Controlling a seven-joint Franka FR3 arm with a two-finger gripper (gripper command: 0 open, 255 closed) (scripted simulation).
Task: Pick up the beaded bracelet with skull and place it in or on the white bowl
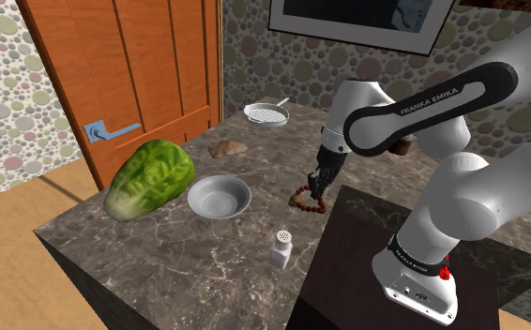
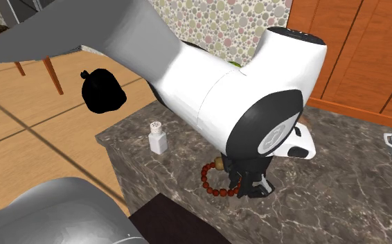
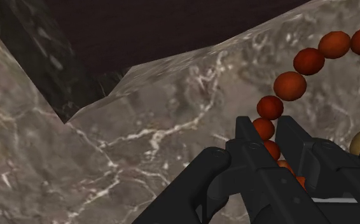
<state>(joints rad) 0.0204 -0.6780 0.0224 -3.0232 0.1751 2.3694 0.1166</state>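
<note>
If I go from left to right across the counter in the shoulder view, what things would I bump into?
cabbage → bowl → salt shaker → bracelet. I skipped the pan and the brown lump at the back, because they sit behind the others.

glossy bracelet (image 3: 290, 84) on a veined marble counter (image 1: 160, 253).

A: What is seen on the marble counter (image 1: 160, 272) in the shoulder view?
B: A green cabbage (image 1: 151, 178) is laid there. From it, a white shaker (image 1: 282, 249) is found at four o'clock, a strainer (image 1: 266, 114) at two, a wooden door (image 1: 132, 66) at twelve.
</note>
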